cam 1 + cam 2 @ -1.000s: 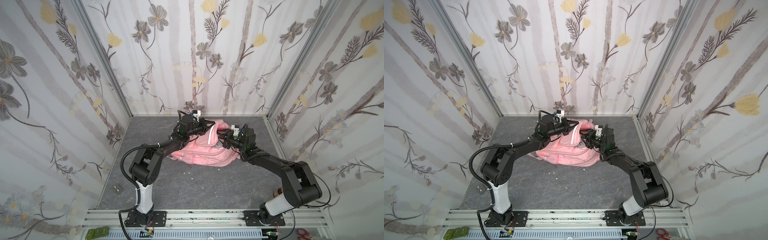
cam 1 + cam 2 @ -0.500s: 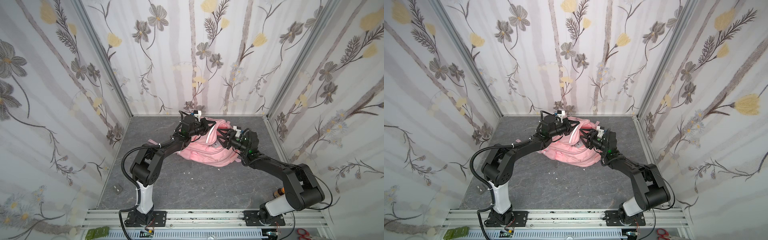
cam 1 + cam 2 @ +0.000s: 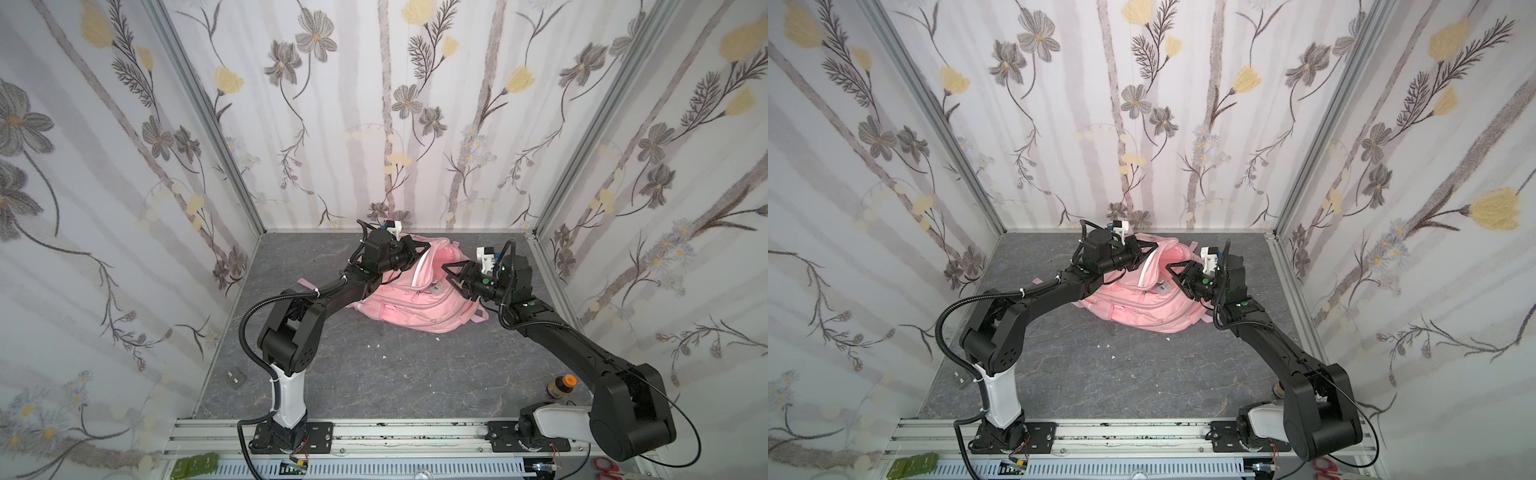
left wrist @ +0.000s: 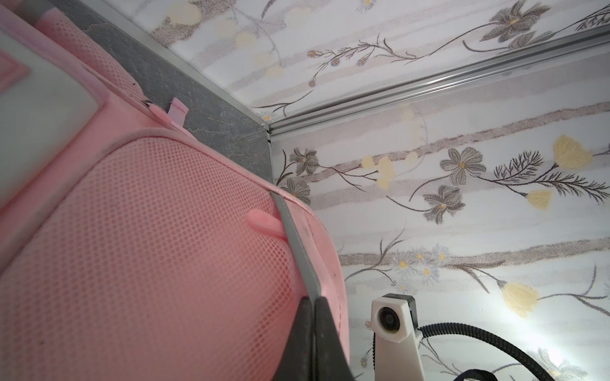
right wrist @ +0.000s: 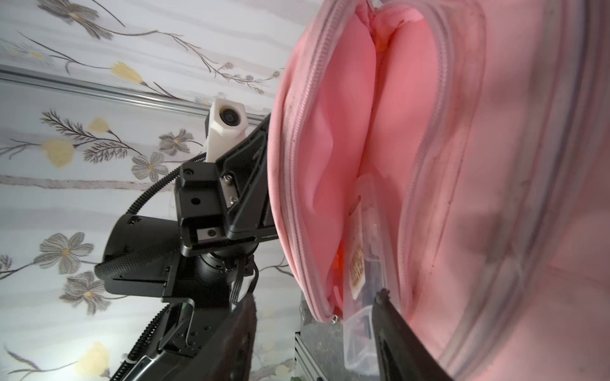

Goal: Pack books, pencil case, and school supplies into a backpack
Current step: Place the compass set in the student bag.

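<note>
The pink backpack (image 3: 415, 307) (image 3: 1142, 309) lies at the back of the floor with its main opening gaping. My left gripper (image 3: 426, 248) (image 3: 1152, 248) (image 4: 312, 298) is shut on the backpack's flap edge, on its grey-white strip (image 4: 297, 250), and holds it up. My right gripper (image 3: 449, 276) (image 3: 1174, 277) (image 5: 313, 306) stands open at the mouth. A clear case (image 5: 359, 330) (image 3: 434, 289) sticks out of the opening next to one finger (image 5: 386, 316), not pinched. The books and the pencil case are out of view.
A small brown bottle with an orange cap (image 3: 561, 386) stands by the right arm's base. A small grey plate (image 3: 235, 379) lies at the floor's left edge. A pink strap end (image 3: 478, 318) trails right of the backpack. The back wall is close behind.
My right gripper has moved up and slightly right, away from the backpack's mouth. The left gripper keeps its hold on the flap and has barely shifted.
</note>
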Controlling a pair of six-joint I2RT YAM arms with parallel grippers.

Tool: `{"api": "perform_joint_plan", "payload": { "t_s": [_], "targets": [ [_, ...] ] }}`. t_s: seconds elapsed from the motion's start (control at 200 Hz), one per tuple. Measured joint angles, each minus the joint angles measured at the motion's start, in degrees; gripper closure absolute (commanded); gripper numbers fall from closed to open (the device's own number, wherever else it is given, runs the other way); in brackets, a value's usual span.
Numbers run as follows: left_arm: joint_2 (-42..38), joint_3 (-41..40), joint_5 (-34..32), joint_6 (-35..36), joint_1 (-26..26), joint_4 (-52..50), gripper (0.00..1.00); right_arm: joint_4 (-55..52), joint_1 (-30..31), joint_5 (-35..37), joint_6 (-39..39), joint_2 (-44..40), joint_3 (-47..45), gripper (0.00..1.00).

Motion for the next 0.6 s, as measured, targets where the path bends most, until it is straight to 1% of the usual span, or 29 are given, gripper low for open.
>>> {"api": "perform_joint_plan", "payload": {
  "t_s": [0.125, 0.245, 0.345, 0.385, 0.475, 0.6],
  "targets": [
    [-0.4, -0.8, -0.3, 0.4, -0.1, -0.1, 1.00, -6.4, 0.2, 0.0, -4.9, -2.7, 0.1, 0.55],
    [-0.5, -1.6, -0.5, 0.4, -0.4, 0.0, 1.00, -10.7, 1.2, 0.4, -8.5, -5.4, 0.2, 0.56],
    [-0.8, -1.7, -1.3, 0.4, -0.8, -0.3, 1.00, -12.8, 2.9, 0.8, -10.0, -6.3, 0.1, 0.59],
    [-0.8, -1.7, -1.4, 0.4, -0.9, -0.4, 1.00, -13.1, 3.7, 0.9, -10.3, -6.3, -0.2, 0.62],
    [-0.8, -1.7, -1.7, 0.4, -1.0, -0.3, 1.00, -13.0, 5.2, 0.8, -10.5, -5.3, -0.7, 0.64],
    [-0.5, -1.7, -2.1, 0.4, -1.4, -0.2, 1.00, -11.9, 5.3, 0.3, -10.5, -2.1, -0.8, 0.65]
  ]
}}
